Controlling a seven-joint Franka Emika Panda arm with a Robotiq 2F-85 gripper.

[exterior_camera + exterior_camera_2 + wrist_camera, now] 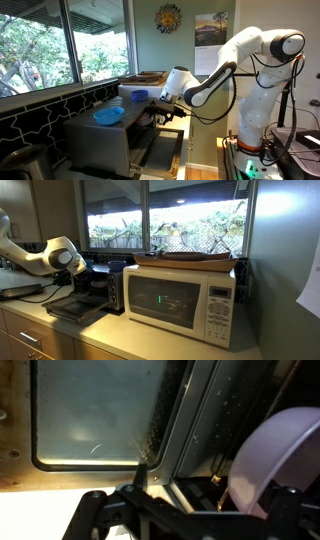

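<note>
My gripper (185, 522) is open, its two dark fingers spread wide along the bottom of the wrist view. It hovers just above the lowered glass door (95, 415) of a toaster oven, at the oven's mouth. A pale, rounded purple object (275, 455) sits just inside the opening, by my right finger; I cannot tell whether they touch. In both exterior views the gripper (160, 108) (84, 270) is at the front of the toaster oven (100, 145) (108, 285), over its open door (160, 150) (72, 308).
A blue object (108, 116) lies on top of the toaster oven. A white microwave (180, 300) stands beside it with a flat tray (190, 257) on top. Windows run behind the counter. A wall stands close behind the robot base.
</note>
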